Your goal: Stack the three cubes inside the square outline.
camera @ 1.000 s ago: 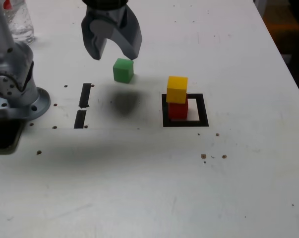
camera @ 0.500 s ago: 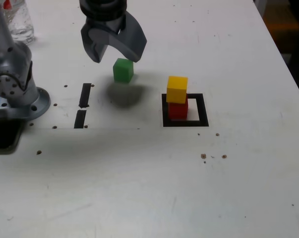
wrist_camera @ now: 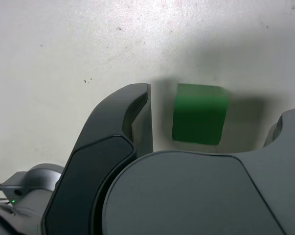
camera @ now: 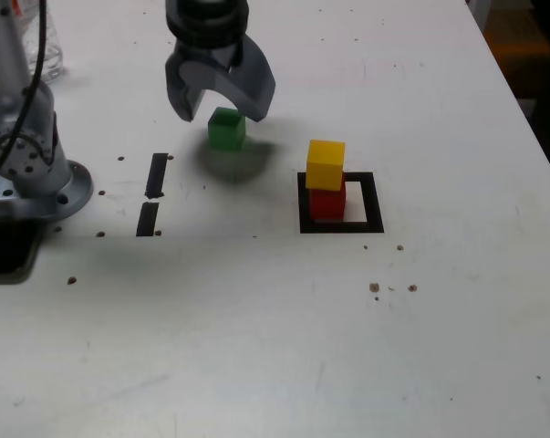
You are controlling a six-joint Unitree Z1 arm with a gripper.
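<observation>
At the exterior view's left edge the arm's grey base (camera: pixel 33 173) is cut off by the frame, with two short black tape strips (camera: pixel 152 193) just beside it. Further right, the gripper (camera: pixel 222 108) hangs over the green cube (camera: pixel 226 129), its jaws spread wide and holding nothing; it hides the cube's upper back edge. In the wrist view the cube (wrist_camera: pixel 200 113) sits between the two fingers, clear of both. Bare white table (camera: pixel 256 347) lies all around it. To the right, the yellow cube (camera: pixel 326 164) rests on the red cube (camera: pixel 327 202) inside the square outline (camera: pixel 369 224), toward its left side.
</observation>
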